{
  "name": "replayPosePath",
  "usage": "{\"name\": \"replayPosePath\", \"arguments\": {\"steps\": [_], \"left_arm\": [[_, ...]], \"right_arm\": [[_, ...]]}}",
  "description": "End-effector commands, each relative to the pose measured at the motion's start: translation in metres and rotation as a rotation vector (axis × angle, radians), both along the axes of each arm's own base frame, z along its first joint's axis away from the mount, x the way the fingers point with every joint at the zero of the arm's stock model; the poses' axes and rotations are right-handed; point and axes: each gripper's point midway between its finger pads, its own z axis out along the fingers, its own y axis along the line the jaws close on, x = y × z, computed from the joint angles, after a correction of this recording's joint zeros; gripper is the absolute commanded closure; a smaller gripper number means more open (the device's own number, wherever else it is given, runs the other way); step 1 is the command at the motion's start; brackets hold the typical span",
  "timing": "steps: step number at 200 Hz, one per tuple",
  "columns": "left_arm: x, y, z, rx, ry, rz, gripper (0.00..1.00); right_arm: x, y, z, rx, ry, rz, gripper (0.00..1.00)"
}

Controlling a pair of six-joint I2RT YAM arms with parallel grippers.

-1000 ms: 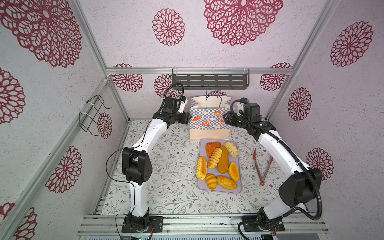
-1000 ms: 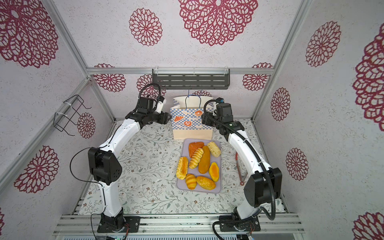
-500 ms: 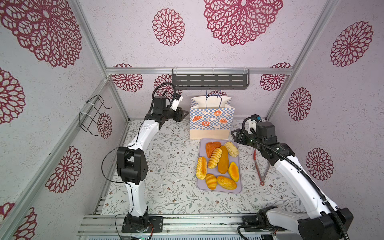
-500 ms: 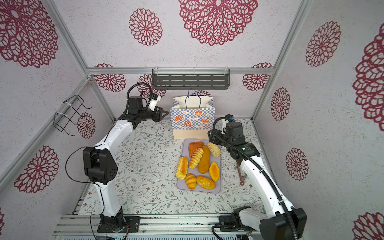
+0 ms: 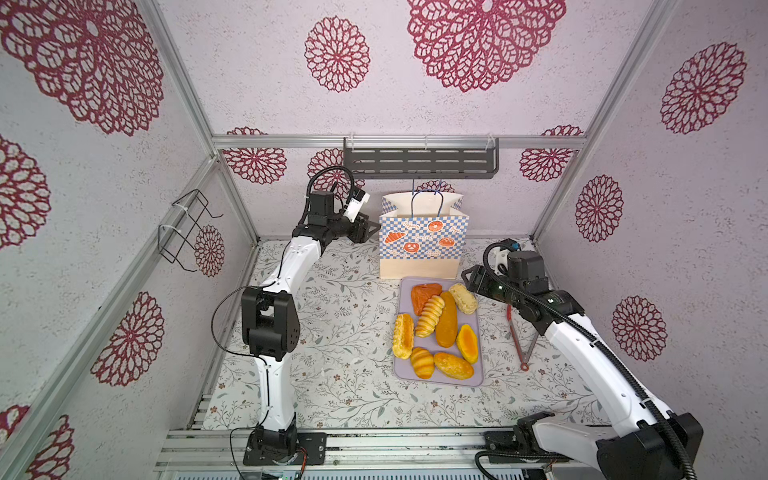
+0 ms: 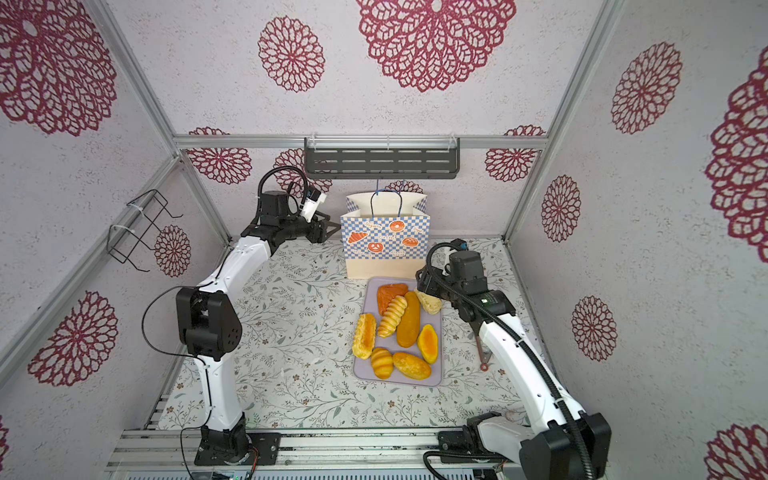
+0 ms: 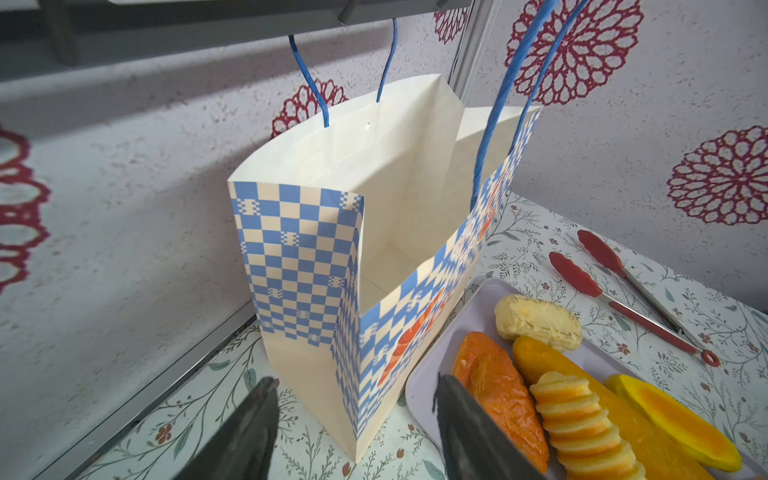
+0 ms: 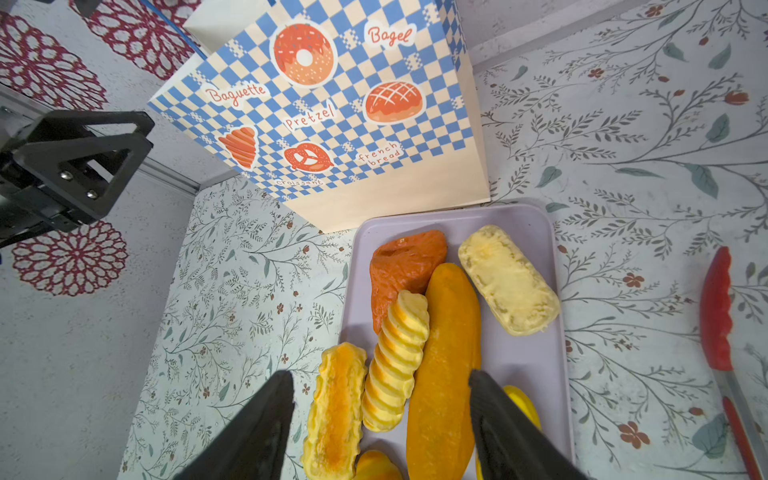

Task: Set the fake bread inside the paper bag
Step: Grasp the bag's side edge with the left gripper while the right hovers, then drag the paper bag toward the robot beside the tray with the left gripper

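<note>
Having swung off the paper bag (image 5: 423,245), now poised by the fake bread (image 5: 446,319) with right jaws apart, empty; left jaws likewise, beside it. Ready for first pick.

Top views overhead; wrist views close, sharing paper bag (image 7: 299,257).

Pale walls (image 5: 257,83) with crimson rosettes (image 5: 337,54) enclose a leaf-patterned tabletop (image 5: 340,316).

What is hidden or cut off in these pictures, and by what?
1) The paper bag: left wrist view, its floor is mostly hidden by its own near wall.
2) The red tongs: right wrist view, cut off by the picture edge.
3) The pale roll: in a top view, partly covered by the right end effector.
</note>
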Motion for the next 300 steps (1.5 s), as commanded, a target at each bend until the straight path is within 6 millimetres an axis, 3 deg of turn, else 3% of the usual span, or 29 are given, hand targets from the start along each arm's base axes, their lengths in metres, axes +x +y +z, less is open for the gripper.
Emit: {"name": "replayPosePath", "arguments": {"steps": [1,31,90,103,142,162,195,199,204,240,272,300], "left_arm": [[0.004,-0.01,-0.001,0.016,-0.04,-0.041,0.37],[0.01,-0.024,0.0,0.017,-0.062,-0.049,0.38],[0.021,-0.039,-0.002,0.008,-0.084,-0.024,0.51],[0.021,-0.039,0.001,0.008,-0.09,-0.022,0.58],[0.009,-0.04,0.008,0.021,-0.084,-0.036,1.0],[0.0,-0.036,0.014,0.035,-0.089,-0.027,1.0],[-0.021,-0.016,0.031,0.056,-0.134,0.069,1.0],[-0.029,-0.011,0.05,0.045,-0.171,0.086,1.0],[-0.034,-0.006,0.054,0.046,-0.186,0.11,1.0],[-0.068,0.036,0.067,0.047,-0.197,0.319,1.0],[-0.117,0.077,0.074,-0.015,-0.15,0.511,1.0],[-0.171,0.095,0.065,-0.058,-0.103,0.64,1.0]], "right_arm": [[0.005,0.007,0.003,0.039,-0.008,-0.003,0.31],[0.01,0.012,-0.005,0.039,0.01,0.001,0.31],[0.02,0.013,-0.015,0.03,0.014,-0.022,0.32],[0.022,0.014,-0.016,0.034,0.017,-0.024,0.32],[0.023,0.015,-0.022,0.036,0.033,-0.023,0.32],[0.022,0.013,-0.02,0.033,0.026,-0.027,0.32],[0.022,0.012,-0.013,0.025,0.004,-0.028,0.32],[0.021,0.012,-0.012,0.025,0.002,-0.027,0.32],[0.021,0.011,-0.011,0.023,-0.002,-0.028,0.32],[0.019,0.009,-0.005,0.009,-0.02,-0.021,0.32],[0.016,0.008,0.001,0.0,-0.038,-0.013,0.32],[0.014,0.008,0.006,-0.002,-0.055,-0.006,0.32]]}}
